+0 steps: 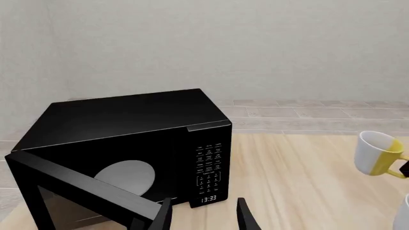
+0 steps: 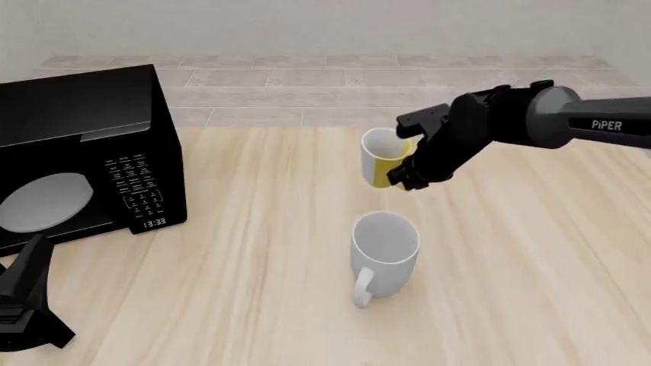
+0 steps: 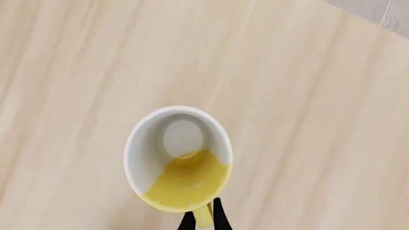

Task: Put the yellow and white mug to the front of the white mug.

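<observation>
The yellow and white mug (image 2: 382, 157) hangs tilted above the table, just beyond the white mug (image 2: 385, 250), which stands upright with its handle toward the near edge. My right gripper (image 2: 406, 176) is shut on the small mug's yellow handle. The right wrist view looks down into the mug (image 3: 179, 160), with the fingers (image 3: 221, 221) pinching the handle. The left wrist view shows the small mug (image 1: 377, 153) and a sliver of the white mug (image 1: 403, 216). My left gripper (image 1: 203, 218) is open and empty, low at the near left (image 2: 26, 299), in front of the microwave.
A black microwave (image 2: 87, 145) stands at the left with its door (image 1: 83, 189) swung open toward my left gripper. A tiled floor and a wall lie beyond the table's far edge. Bare wood lies around the white mug.
</observation>
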